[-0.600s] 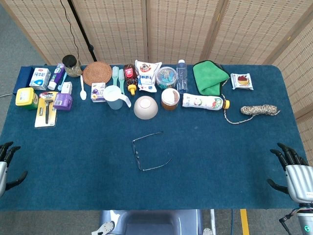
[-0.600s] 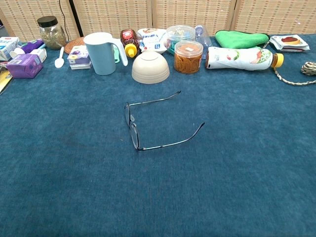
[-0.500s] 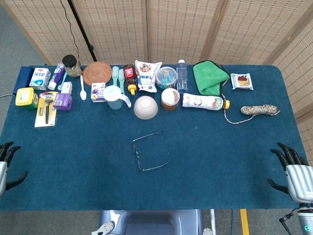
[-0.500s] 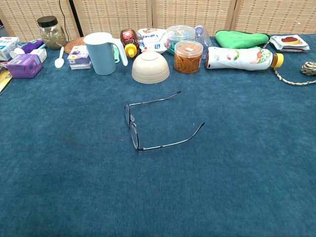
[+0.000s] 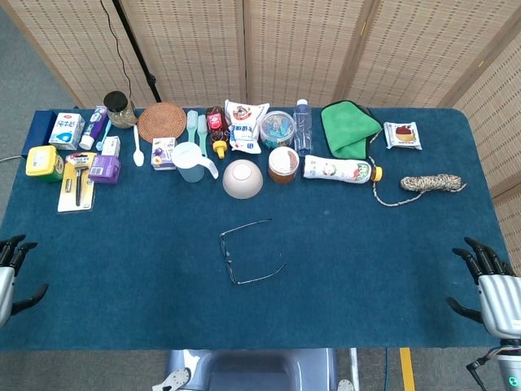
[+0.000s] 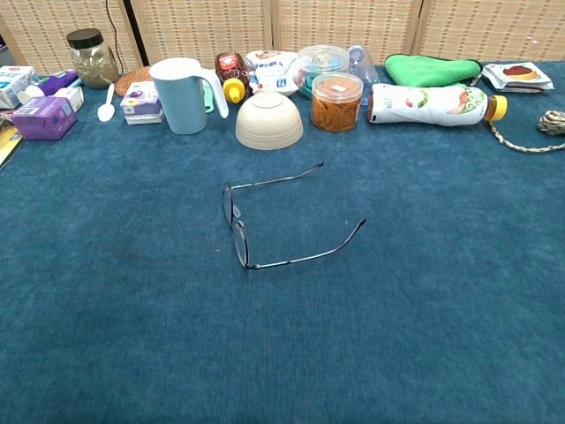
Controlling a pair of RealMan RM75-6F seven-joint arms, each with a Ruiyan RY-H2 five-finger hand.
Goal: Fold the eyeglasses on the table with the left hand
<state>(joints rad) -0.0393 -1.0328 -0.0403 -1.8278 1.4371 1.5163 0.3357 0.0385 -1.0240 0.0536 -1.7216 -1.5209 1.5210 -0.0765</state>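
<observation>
Between your two robot hands, well apart from both, the eyeglasses (image 5: 248,252) lie on the blue counter (image 5: 122,269) with both temple arms swung wide open, lenses toward your left and the arm tips pointing toward your right. In the chest view the eyeglasses (image 6: 274,221) sit near the middle of the cloth, touching nothing else.

Your left robot hand (image 5: 10,273) shows only at the near left edge of the head view, off the counter's corner, fingers spread and holding nothing. Your right robot hand (image 5: 492,285) sits at the near right edge, just off the counter, its dark fingers also apart and empty. Neither robot hand shows in the chest view.

Beyond the eyeglasses, further from both robot hands, a row of things runs along the far side. An upturned beige bowl (image 6: 268,120) stands closest to the eyeglasses, with a light blue pitcher (image 6: 181,94) on its left-hand side and an orange-lidded jar (image 6: 335,102) on the other. Past the jar a drink bottle (image 6: 433,104) lies on its side, and a green cloth (image 5: 348,129) lies behind it. A coil of rope (image 5: 430,184) rests far ahead of your right robot hand. Far ahead of your left robot hand you have a purple box (image 5: 104,169) and a yellow container (image 5: 45,163).
</observation>
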